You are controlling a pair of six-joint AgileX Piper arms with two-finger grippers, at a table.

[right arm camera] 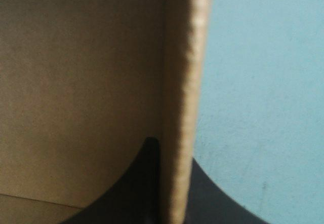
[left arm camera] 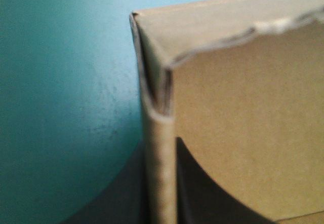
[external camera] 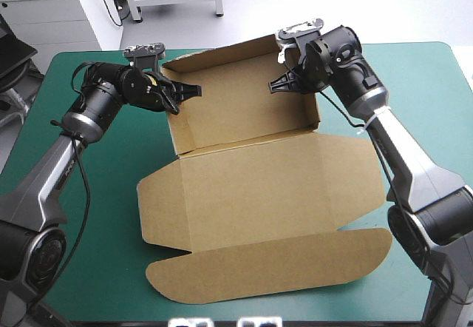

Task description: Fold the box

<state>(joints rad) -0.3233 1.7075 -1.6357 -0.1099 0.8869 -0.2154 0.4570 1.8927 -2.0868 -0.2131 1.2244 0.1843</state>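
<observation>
High view: both grippers pinch the raised side walls of the brown box

At 9 o'clock of the tray, the left gripper (external camera: 189, 91) reaches in from the table's left side and is clenched on the left wall (external camera: 171, 112), toward that wall's far end. In the left wrist view the wall's top edge runs straight up between the two black fingers (left arm camera: 200, 196) – one outside over the teal-green cover (external camera: 103, 216), one inside the tray – with almost no gap beyond the board. The tray's far left corner stands just ahead of the fingertips, and the layers of board show folded together there.

The box (external camera: 255, 179) lies at the middle of the table. Its tray, with walls raised, sits toward 12 o'clock. The lid (external camera: 266, 223) lies flat on the cover toward 6 o'clock, its rounded front flap nearest the table's near edge and a small flap spread at each side.

At 3 o'clock of the tray, the right gripper (external camera: 275, 85) comes in from the right and is clamped on the right wall (external camera: 316, 116), about midway along it. The right wrist view shows that wall upright between its fingers (right arm camera: 142, 183) – brown tray on one side, teal-green cover on the other.
</observation>
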